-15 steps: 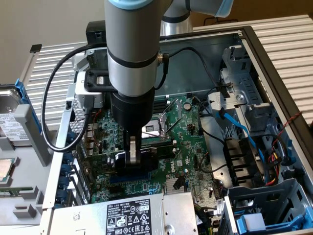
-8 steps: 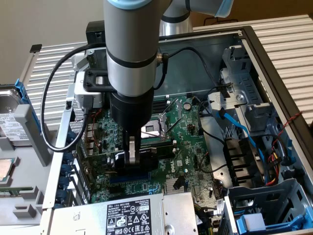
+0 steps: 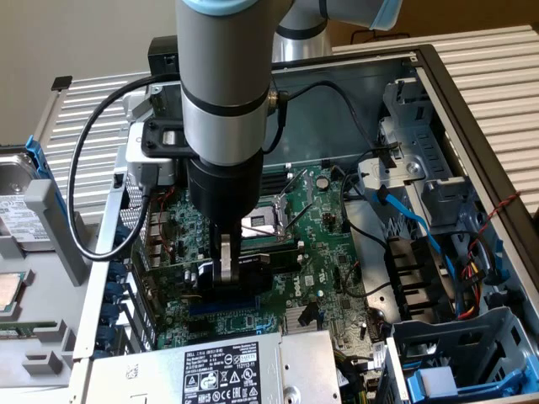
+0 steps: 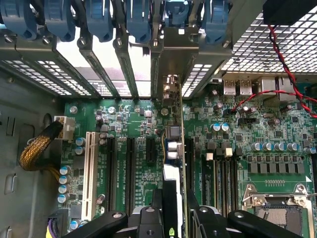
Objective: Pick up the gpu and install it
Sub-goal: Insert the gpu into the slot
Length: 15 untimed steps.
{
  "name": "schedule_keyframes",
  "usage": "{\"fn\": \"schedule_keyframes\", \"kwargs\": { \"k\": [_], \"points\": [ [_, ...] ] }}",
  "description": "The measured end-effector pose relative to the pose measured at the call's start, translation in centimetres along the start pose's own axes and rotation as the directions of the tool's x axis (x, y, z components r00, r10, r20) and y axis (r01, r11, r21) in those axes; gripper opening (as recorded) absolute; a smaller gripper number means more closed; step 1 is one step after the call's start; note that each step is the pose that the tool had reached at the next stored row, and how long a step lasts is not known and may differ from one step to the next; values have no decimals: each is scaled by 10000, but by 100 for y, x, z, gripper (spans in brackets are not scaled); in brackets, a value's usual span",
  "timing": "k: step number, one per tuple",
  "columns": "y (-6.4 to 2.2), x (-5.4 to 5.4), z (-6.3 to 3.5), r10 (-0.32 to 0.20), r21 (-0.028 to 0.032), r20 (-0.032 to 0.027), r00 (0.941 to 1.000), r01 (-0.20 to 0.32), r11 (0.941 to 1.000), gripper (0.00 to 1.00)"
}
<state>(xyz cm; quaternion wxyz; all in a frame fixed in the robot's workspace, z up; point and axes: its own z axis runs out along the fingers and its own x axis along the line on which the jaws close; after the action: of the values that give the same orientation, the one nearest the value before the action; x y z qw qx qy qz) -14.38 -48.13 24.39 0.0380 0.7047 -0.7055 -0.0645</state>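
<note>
While the gripper (image 4: 174,214) is clamped on the gpu (image 4: 173,141), the card hangs edge-on just beneath it, close over the motherboard (image 4: 141,124). Its long axis runs along the slots (image 4: 130,173) toward the case's rear wall (image 4: 59,74). Whether its lower edge touches a slot is hidden.

In the centre of the frame, the end effector (image 4: 173,206) clamped the gpu (image 4: 172,148), which stood edge-on above the green motherboard (image 4: 133,168), just beside a black slot (image 4: 188,163). Its silver bracket end lay near the blue clips (image 4: 138,20).
</note>
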Motion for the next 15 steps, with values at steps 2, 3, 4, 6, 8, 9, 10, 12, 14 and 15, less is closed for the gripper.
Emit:
{"fn": "schedule_keyframes", "kwargs": {
  "k": [2,3,4,6,8,9,10,12,14,15],
  "points": [
    [0,0,0,0,-2,0,10000,0,10000,29],
    [0,0,-1,1,-13,-2,10000,-1,10000,29],
    [1,0,-1,2,-30,-1,10000,-2,10000,29],
    [-1,0,0,2,-72,5,10000,-1,10000,29],
    [-1,1,-1,2,-102,12,10000,-2,9999,29],
    [-1,1,-1,3,-109,12,10000,-3,9999,29],
    [-1,1,-1,3,-109,13,10000,-3,9999,29],
    [-1,1,-1,2,-110,13,10000,-2,9999,29],
    [-1,1,0,2,-108,13,10000,-2,9999,29],
    [-2,0,0,1,-91,14,10000,-1,10000,29]
  ]
}}
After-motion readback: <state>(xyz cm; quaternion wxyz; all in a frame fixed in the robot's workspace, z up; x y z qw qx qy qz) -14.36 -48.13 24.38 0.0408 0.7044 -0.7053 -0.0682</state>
